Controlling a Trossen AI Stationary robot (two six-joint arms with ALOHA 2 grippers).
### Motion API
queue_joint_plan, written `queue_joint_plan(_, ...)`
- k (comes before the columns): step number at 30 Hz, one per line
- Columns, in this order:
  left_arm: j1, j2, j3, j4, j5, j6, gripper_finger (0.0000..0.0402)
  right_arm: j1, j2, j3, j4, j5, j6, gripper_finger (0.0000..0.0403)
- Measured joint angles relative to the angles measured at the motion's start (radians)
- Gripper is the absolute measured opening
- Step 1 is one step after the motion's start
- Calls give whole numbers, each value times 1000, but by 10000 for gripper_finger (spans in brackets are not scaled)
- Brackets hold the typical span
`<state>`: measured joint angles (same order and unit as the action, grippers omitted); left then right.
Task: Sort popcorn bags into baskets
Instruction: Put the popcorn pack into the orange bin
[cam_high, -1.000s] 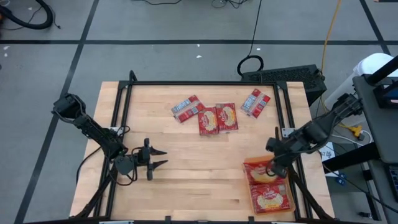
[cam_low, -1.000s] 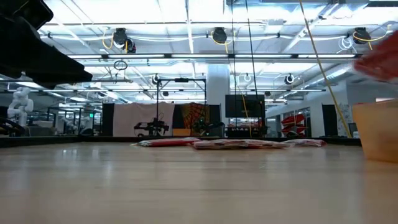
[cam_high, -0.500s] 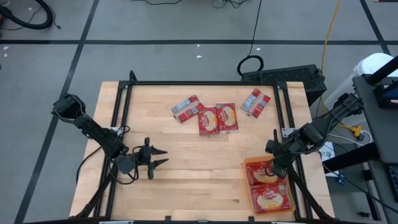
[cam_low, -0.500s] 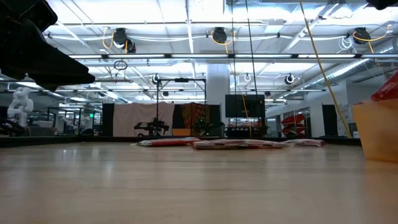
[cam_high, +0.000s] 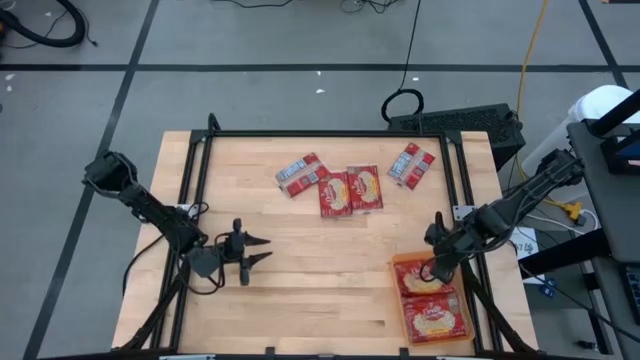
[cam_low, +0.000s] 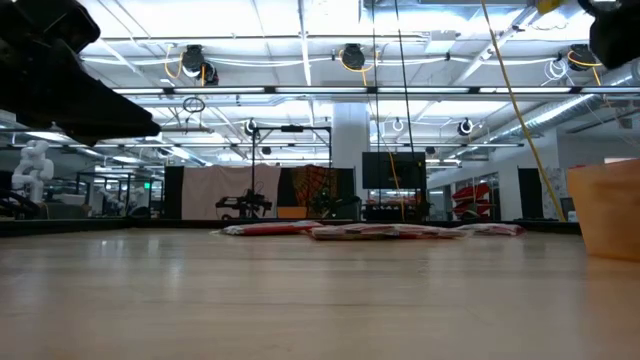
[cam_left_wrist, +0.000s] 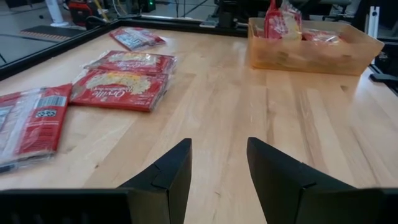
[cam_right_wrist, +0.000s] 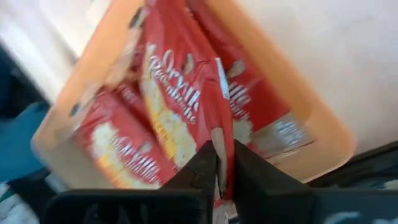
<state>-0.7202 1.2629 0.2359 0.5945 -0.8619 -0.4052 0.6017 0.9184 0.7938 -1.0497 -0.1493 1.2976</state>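
So my right gripper (cam_high: 432, 272) pinches a red popcorn bag (cam_right_wrist: 186, 118) over the shallow orange tray (cam_high: 398, 262) at lower right, which holds some, while four red packets (cam_high: 351, 190) wait at upper centre and my left gripper (cam_high: 260, 252) idles released.

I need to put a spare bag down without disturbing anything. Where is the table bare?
Bare: the table between the popcorn bags and orange basket, ahead of the left gripper. Crowded: the basket, with the right gripper pinching a bag.

Four bags (cam_high: 350, 191) mid-table rear; basket (cam_high: 431, 300) front right, bags inside.
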Motion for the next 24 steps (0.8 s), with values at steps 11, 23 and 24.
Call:
queue_joint_plan(11, 5, 0, 0, 0, 0, -15, 157, -1, 2, -35, -11, 56, 25, 153)
queue_joint_plan(23, 58, 0, 0, 1, 1, -14, 157, -27, 2, 80, 22, 273, -48, 175)
queue_joint_plan(24, 65, 0, 0, 1, 1, -15, 157, -27, 1, 83, 71, 330, -78, 175)
